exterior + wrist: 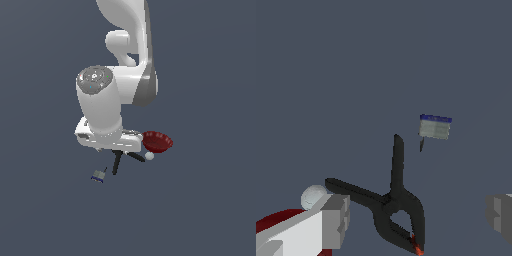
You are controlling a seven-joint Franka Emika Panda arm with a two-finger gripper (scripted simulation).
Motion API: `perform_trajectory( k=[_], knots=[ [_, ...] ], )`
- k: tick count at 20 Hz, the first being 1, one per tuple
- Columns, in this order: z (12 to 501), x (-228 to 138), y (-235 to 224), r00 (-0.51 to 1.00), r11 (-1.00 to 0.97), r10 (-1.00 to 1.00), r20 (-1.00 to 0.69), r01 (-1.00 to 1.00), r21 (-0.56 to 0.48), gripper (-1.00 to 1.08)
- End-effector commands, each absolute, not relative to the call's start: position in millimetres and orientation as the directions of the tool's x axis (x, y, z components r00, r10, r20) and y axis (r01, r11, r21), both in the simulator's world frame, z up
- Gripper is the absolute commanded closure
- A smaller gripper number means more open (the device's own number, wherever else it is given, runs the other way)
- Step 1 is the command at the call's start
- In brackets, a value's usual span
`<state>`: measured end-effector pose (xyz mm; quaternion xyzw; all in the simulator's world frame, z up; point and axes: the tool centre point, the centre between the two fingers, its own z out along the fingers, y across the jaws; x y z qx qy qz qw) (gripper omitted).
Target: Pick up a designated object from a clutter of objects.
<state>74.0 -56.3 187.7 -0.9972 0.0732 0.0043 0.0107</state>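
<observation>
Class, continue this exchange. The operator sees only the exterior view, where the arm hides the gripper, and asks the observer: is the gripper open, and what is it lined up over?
Observer: The gripper is open, and the black clamp shows between its fingers, ungripped.
Operator: And the small grey block?
Observer: The grey block with a blue edge lies past the clamp's handle, not between the fingers.
Operator: Any clamp detail I miss?
Observer: Its pinching end has an orange-red tip.

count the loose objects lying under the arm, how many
4. The small grey-blue block lies alone, furthest to the exterior view's left; the black clamp is beside it; the white ball touches the red bowl. The arm may hide more.
</observation>
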Motion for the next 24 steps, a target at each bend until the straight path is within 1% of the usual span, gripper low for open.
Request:
perform_trajectory(
  k=[1, 7, 12, 17, 24],
  knots=[
    [162, 82, -71, 0.984, -0.984, -0.178, -0.008, -0.178, -0.018, -0.92],
    [110, 93, -101, 0.971, -0.971, -0.239, -0.004, -0.239, -0.01, -0.92],
    [81, 96, -118, 0.962, -0.962, -0.272, -0.002, -0.272, -0.004, -0.92],
    [65, 96, -126, 0.958, -0.958, -0.288, 0.0, -0.288, -0.001, -0.92],
    [60, 96, -127, 0.957, -0.957, -0.29, -0.002, -0.29, 0.0, -0.92]
  ],
)
